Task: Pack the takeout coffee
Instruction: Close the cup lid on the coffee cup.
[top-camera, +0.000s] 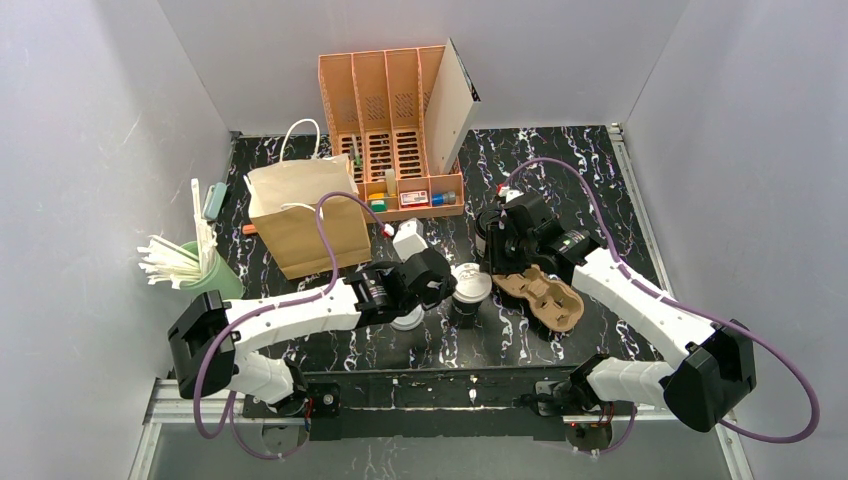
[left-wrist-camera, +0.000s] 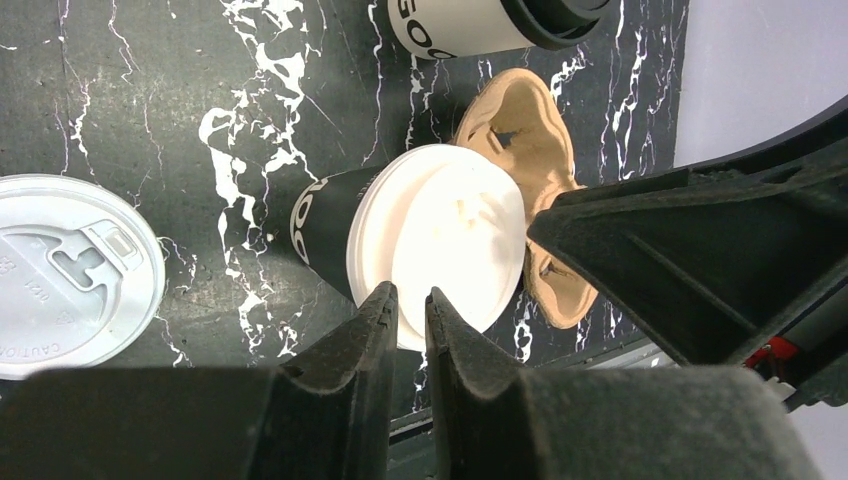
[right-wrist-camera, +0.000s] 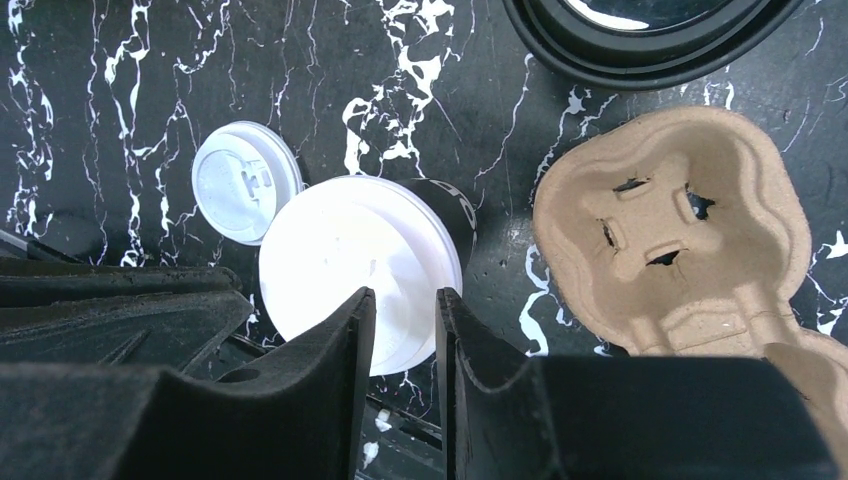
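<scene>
The takeout coffee, a white cup with a black lid (left-wrist-camera: 470, 25), stands at the top edge of the left wrist view. Only its black lid (right-wrist-camera: 650, 30) shows in the right wrist view. In the top view it (top-camera: 488, 238) is partly hidden behind my right gripper (top-camera: 498, 262). My left gripper (left-wrist-camera: 410, 295) and right gripper (right-wrist-camera: 405, 295) both hang over a black cup with a white lid (left-wrist-camera: 440, 240) (right-wrist-camera: 360, 265). Each has its fingers nearly together and holds nothing.
A brown pulp cup carrier (top-camera: 545, 295) lies right of the black cup. A loose flat white lid (left-wrist-camera: 70, 275) lies to its left. A brown paper bag (top-camera: 305, 215), an orange organizer (top-camera: 395, 130) and a green cup of straws (top-camera: 205, 268) stand further back and left.
</scene>
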